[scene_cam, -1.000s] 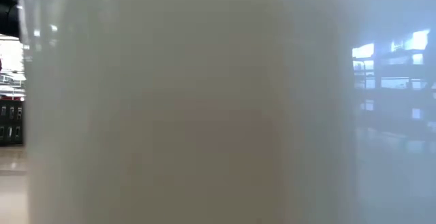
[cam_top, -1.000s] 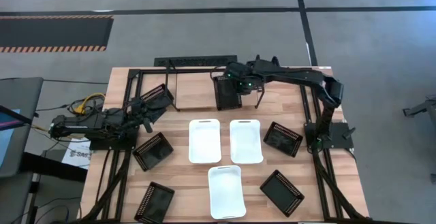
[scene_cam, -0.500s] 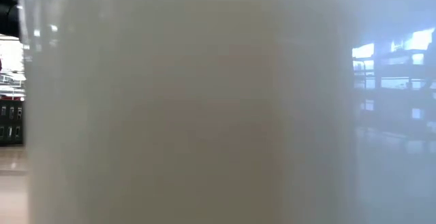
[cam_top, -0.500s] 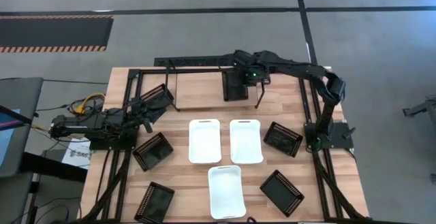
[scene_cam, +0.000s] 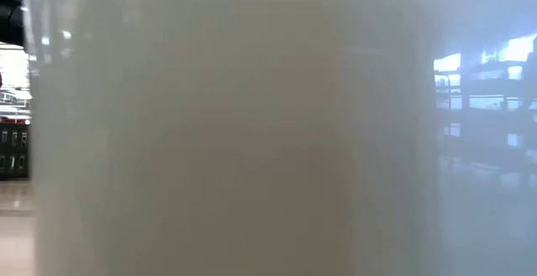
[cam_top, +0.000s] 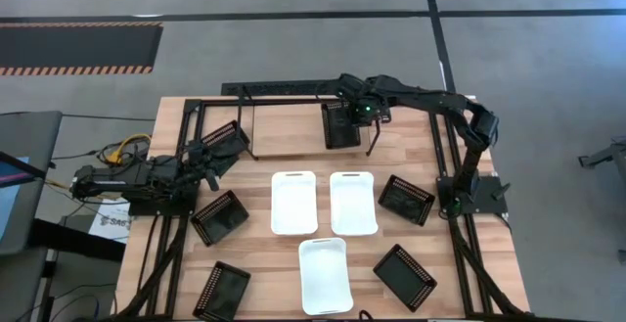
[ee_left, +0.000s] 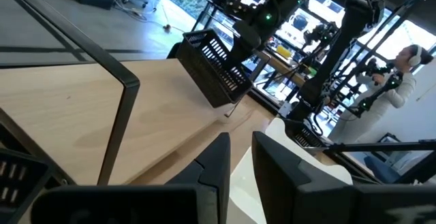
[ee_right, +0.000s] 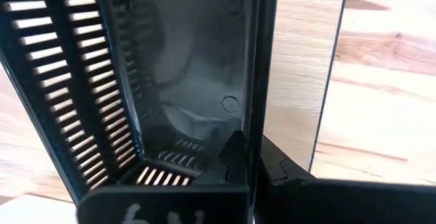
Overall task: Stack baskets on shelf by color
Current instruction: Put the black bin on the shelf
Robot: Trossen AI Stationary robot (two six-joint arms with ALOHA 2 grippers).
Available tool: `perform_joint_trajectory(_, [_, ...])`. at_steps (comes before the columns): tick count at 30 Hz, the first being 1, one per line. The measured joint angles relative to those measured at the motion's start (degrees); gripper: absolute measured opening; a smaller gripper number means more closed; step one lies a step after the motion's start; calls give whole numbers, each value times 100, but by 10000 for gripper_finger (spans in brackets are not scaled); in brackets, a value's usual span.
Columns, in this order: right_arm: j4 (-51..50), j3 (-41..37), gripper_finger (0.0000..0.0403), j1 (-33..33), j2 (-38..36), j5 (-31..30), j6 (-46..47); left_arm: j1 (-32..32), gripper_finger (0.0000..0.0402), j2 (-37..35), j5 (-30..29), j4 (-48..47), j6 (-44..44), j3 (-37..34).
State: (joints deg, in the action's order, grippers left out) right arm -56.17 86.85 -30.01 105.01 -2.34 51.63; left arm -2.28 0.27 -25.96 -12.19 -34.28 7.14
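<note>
I see my right end effector [cam_top: 344,118] clamped on the rim of a black basket [cam_top: 337,128], holding it tilted over the shelf [cam_top: 293,131] at the desk's [cam_top: 284,263] far side. My left end effector [cam_top: 210,153] is empty, near another black basket [cam_top: 226,136] by the shelf's left end. Three white baskets [cam_top: 293,203] and four more black ones [cam_top: 219,215] lie on the desk.

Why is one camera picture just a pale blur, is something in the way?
Probably. The table-level view is almost filled by a white basket standing right against the lens, most likely the nearest white one on the table. Otherwise nothing looks spilled or broken.
</note>
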Motion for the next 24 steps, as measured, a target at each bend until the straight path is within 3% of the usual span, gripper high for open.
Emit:
perform_joint_trajectory(11, [6, -9, 24, -16, 9, 27, -72, 0, 50, 0, 0, 0, 0, 0])
perform_joint_trajectory(19, [1, -13, 17, -14, 16, 27, -208, 1, 50, 0, 2, 0, -12, 0])
perform_joint_trajectory(24, [1, -19, 41, -4, 22, -115, -215, 2, 50, 0, 4, -2, -90, 0])
